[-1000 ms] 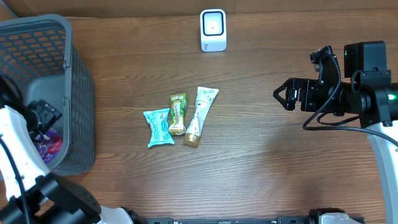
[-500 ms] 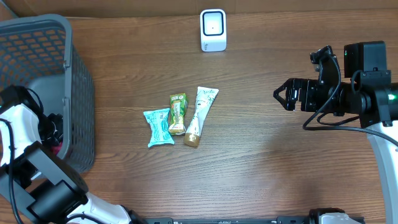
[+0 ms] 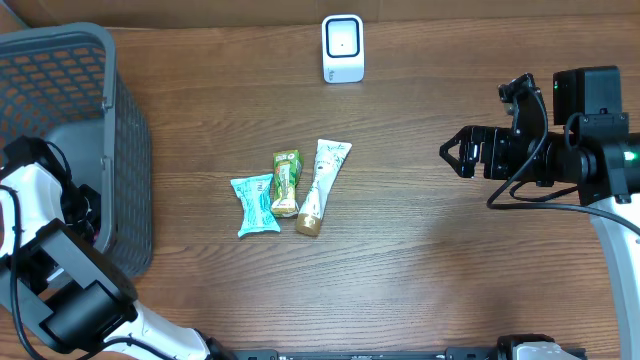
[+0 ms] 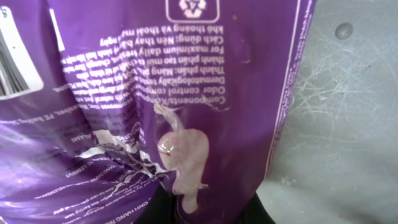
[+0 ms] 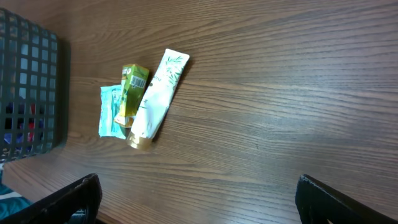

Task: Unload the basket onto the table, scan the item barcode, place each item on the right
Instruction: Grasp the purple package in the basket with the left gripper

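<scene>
A purple pouch (image 4: 186, 81) with white print fills the left wrist view, lying on the grey floor of the basket (image 4: 348, 124). Part of its barcode patch (image 4: 13, 68) shows at the left edge. My left gripper (image 4: 199, 213) is shut on the pouch's crumpled lower edge. From overhead, the left arm reaches down into the basket (image 3: 130, 150) and the gripper (image 3: 85, 215) is mostly hidden by the arm's own wrist. The white scanner (image 3: 342, 48) stands at the back of the table. My right gripper (image 3: 455, 155) hovers open at the right, nothing between its fingers (image 5: 81, 196).
A teal packet (image 3: 255, 204), a green packet (image 3: 286, 183) and a white tube (image 3: 322, 185) lie together mid-table. The same three show in the right wrist view around the tube (image 5: 157, 96). The tall basket wall surrounds the left arm.
The left arm has gone deeper into the basket and its jaws have closed on the purple pouch. The right arm has not moved.
</scene>
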Controlling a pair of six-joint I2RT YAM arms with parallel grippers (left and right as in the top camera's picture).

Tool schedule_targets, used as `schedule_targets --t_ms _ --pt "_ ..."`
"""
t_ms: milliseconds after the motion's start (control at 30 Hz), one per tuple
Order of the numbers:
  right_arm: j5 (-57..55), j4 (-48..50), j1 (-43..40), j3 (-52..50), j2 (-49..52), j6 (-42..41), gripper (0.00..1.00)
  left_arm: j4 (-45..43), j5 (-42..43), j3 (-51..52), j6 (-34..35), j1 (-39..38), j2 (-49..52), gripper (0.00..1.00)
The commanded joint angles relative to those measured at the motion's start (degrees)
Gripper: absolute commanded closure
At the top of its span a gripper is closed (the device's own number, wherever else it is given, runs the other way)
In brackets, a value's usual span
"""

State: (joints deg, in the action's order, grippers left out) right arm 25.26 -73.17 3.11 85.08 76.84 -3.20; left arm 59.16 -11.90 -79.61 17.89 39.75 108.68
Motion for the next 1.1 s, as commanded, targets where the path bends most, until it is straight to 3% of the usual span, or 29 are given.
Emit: schedule_targets --t_ms 0,467,600,833,867,900,933,1067 --pt "0.2 0.1 0.3 0.7 -0.2 0.0 0.0 2.5 2.5 -1.3 0.3 0.0 3.9 0.96" --pt "0.3 0.9 0.3 0.7 -0.2 0.0 0.0 28.9 5.5 -40.4 -4.9 -0.1 2.3 0.96" --pt "0.3 0.8 0.3 0.7 -0.2 0.0 0.0 30.6 5.9 -45.5 -5.3 -0.1 -0.2 0.96" --pt "0.3 0.9 0.3 0.7 -0.2 0.0 0.0 30.6 6.4 -45.7 -4.5 -0.1 -2.8 0.95" --pt "0.3 0.9 0.3 0.7 -0.2 0.0 0.0 30.6 7.1 -45.4 -4.5 -0.1 -2.7 0.86" --pt "0.3 1.0 0.3 0.7 -0.2 0.0 0.0 30.7 7.5 -44.8 -4.4 -0.1 -2.6 0.4" --pt "0.3 1.1 0.3 0.7 -0.2 0.0 0.0 30.7 7.5 -44.0 -3.9 -0.1 -2.5 0.0" --pt "0.3 1.1 0.3 0.7 -0.2 0.0 0.0 30.4 7.5 -39.3 -3.6 0.0 -2.2 0.0"
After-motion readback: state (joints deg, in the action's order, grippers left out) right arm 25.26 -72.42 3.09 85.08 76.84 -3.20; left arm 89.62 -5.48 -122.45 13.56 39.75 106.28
